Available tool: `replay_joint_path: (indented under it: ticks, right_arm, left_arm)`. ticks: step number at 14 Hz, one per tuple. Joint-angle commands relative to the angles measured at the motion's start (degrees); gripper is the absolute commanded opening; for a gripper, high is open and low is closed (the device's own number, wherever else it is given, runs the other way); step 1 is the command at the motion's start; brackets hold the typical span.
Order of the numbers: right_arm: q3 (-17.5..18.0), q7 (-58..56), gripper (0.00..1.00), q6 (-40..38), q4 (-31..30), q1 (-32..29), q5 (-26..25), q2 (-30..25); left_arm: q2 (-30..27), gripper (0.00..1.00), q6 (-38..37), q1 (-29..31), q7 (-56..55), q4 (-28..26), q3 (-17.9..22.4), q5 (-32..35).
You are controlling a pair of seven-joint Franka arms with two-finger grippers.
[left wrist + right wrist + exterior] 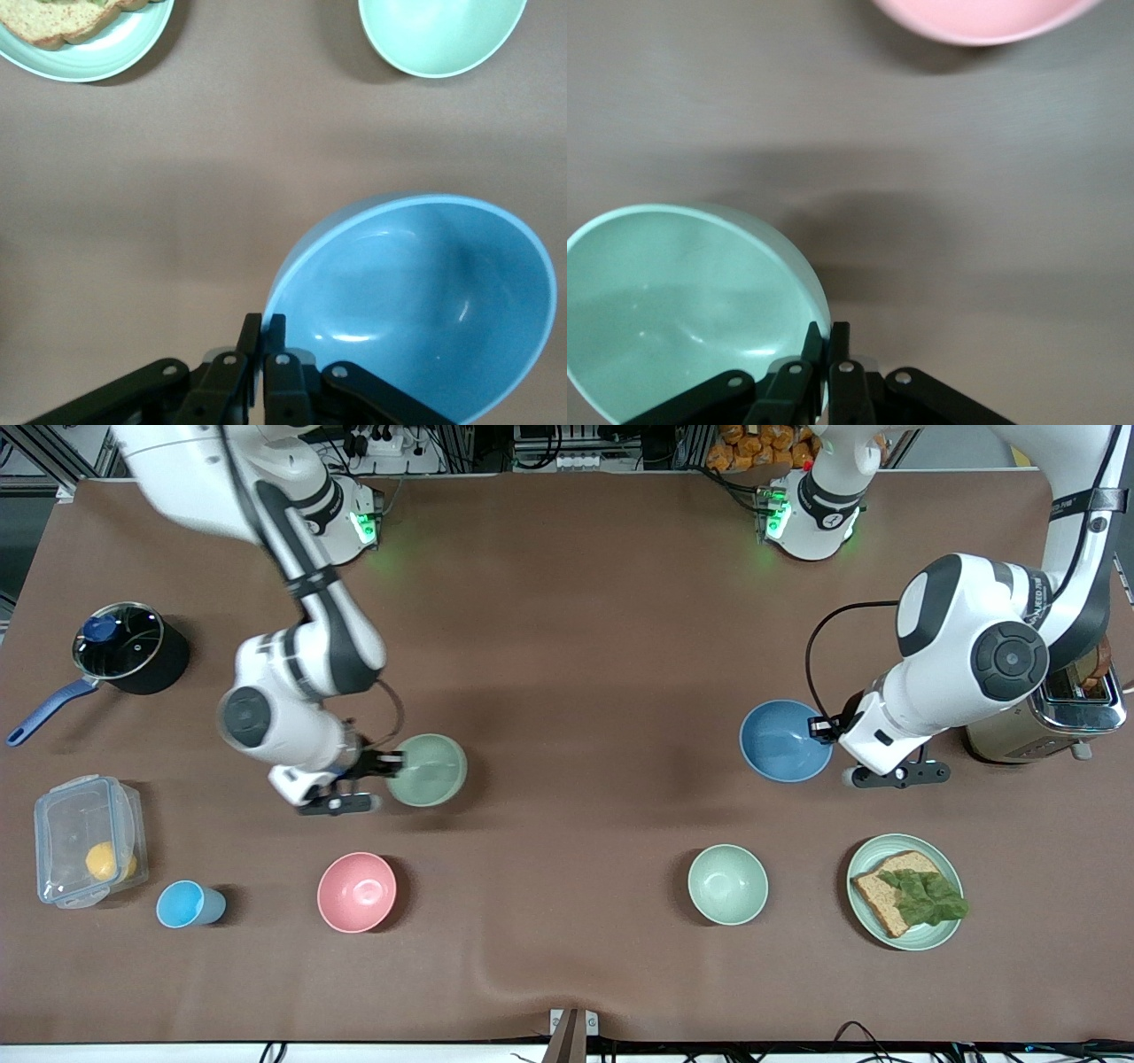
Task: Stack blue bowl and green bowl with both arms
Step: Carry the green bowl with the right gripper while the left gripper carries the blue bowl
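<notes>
Right gripper: fingers clamped on the rim of the round, dull sage-green bowl, held over the table toward the right arm's end, above the round pink bowl in the front view. Left gripper: fingers pinched on the rim of the round, matte sky-blue bowl, tilted in the left wrist view, toward the left arm's end. Pale mint-green bowl sits nearer the front camera than the blue one.
</notes>
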Motion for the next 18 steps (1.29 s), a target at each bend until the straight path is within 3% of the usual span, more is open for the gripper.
replay_joint_path:
  ticks: [1, 4, 7, 9, 14, 18]
  right_arm:
    - [-0.50, 11.86, 0.00, -0.10, 7.33, 6.41, 1.62, 5.88]
    - [-0.50, 21.72, 0.00, 0.25, 12.61, 11.61, 1.71, 11.34]
    - [-0.50, 28.41, 0.00, 3.06, 12.71, 14.87, 1.71, 12.58]
    - [-0.50, 35.07, 1.00, 2.45, 12.71, 14.70, 4.42, 11.97]
    - [-0.77, 37.65, 1.00, -6.06, 12.62, 8.47, 5.14, 5.56]
    - [-0.85, 49.06, 1.00, -5.29, 13.24, 7.75, 5.05, 8.26]
  left_arm:
    - [0.82, 0.00, -1.38, -0.72, -2.00, 1.76, -0.26, -1.67]
    - [2.84, 0.00, -1.38, -3.26, -5.42, 4.56, -0.26, -3.96]
    - [5.04, 0.00, -1.20, -7.13, -10.69, 5.97, -0.17, -4.75]
    - [7.14, 0.00, -0.67, -9.15, -13.51, 7.46, -0.17, -4.75]
    - [13.64, 0.00, 0.55, -15.83, -20.79, 13.25, -0.17, -4.66]
    - [20.75, 0.00, 7.48, -22.07, -28.53, 19.58, -0.08, -4.66]
